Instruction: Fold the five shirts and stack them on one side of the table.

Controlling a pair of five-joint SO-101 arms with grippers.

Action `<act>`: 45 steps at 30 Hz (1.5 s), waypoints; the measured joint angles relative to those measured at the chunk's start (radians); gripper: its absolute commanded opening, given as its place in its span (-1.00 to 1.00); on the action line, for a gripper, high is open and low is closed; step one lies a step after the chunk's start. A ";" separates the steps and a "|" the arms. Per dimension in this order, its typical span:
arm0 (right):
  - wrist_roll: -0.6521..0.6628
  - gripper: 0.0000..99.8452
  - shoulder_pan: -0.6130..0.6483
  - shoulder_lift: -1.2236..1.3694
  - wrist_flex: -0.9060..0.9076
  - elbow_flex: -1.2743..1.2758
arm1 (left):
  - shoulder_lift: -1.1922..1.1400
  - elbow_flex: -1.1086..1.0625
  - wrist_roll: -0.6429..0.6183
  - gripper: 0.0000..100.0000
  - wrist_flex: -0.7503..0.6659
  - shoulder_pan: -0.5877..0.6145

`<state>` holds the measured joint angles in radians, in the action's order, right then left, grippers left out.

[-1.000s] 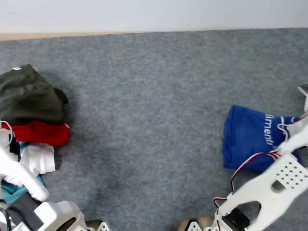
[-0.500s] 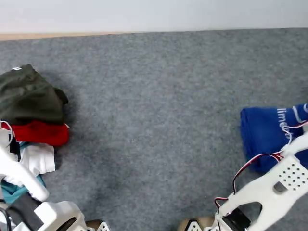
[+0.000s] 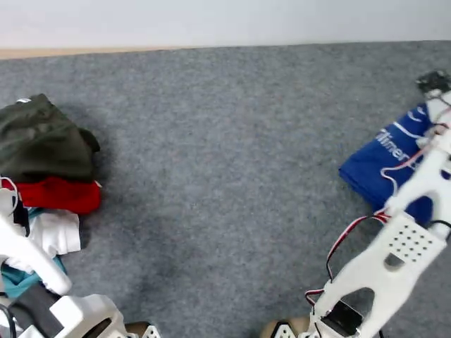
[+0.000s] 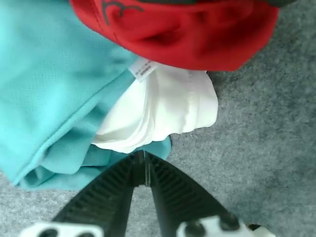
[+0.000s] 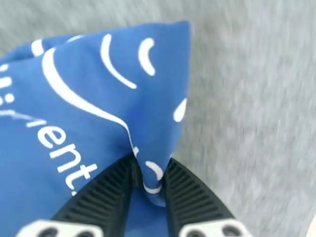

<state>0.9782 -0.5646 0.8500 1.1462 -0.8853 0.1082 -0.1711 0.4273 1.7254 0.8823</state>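
Note:
A folded blue shirt (image 3: 384, 162) with white print lies at the table's right edge. My right gripper (image 5: 148, 170) is shut on a pinched corner of the blue shirt (image 5: 94, 113), and its white arm (image 3: 394, 253) stretches over the cloth. At the left edge sits a heap: a dark green shirt (image 3: 42, 141) on top, a red shirt (image 3: 60, 193), a white shirt (image 3: 56, 232) and a teal shirt (image 3: 14, 278). My left gripper (image 4: 144, 165) hangs shut just above the teal shirt (image 4: 49, 94), next to the white shirt (image 4: 163, 113) and red shirt (image 4: 187, 29), holding nothing.
Grey carpet (image 3: 225, 176) covers the table, with a pale wall strip (image 3: 225, 21) along the far edge. The left arm's base (image 3: 63, 310) stands at the near left corner.
My right gripper has dragged the blue shirt rightward and away toward the far right, turning it askew. The left arm and the heap have stayed put.

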 measured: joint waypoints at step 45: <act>-0.895 -0.48 -0.068 0.078 0.436 -0.150 | 0.000 0.000 0.075 -0.99 0.000 0.132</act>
<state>0.0836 -0.6322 0.9283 1.5819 -1.0357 0.1082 -0.1711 0.5025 1.7254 1.0142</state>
